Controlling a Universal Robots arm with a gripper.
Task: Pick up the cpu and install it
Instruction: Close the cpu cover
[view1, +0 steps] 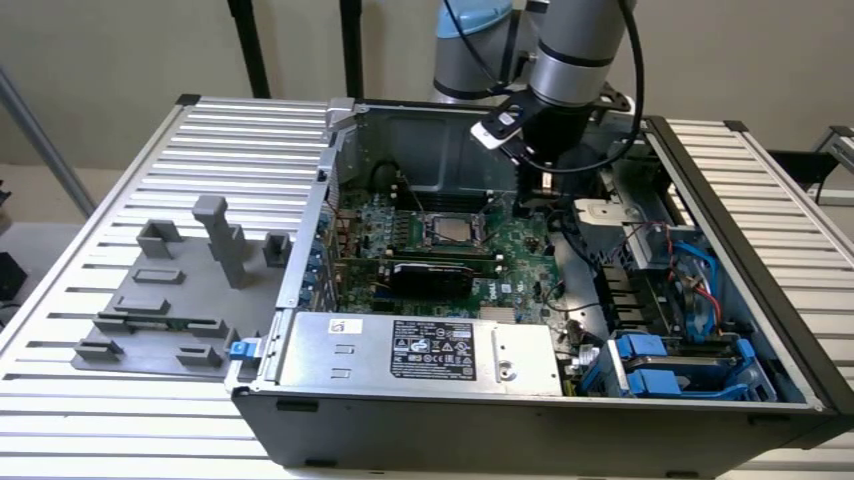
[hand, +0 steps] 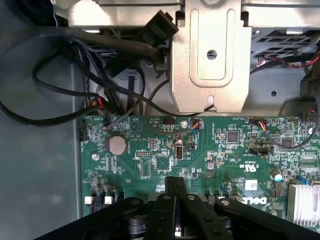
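The cpu (view1: 450, 232), a small silver-grey square, lies flat inside the black-framed socket on the green motherboard (view1: 514, 262) in the open computer case. My gripper (view1: 531, 204) hangs inside the case a little to the exterior view's right of the socket, apart from the cpu. In the wrist view its black fingers (hand: 169, 196) are pressed together with nothing between them, so the gripper (hand: 175, 189) is shut and empty above the motherboard (hand: 220, 150). The cpu is out of the wrist view.
A grey fixture plate with upright blocks (view1: 174, 300) sits on the slatted table at the exterior view's left. The power supply (view1: 414, 350) spans the case's front. Blue drive caddies (view1: 667, 365) and cables (view1: 627, 260) crowd the right side. A silver bracket (hand: 210, 55) and black cables (hand: 60, 95) lie beyond the board.
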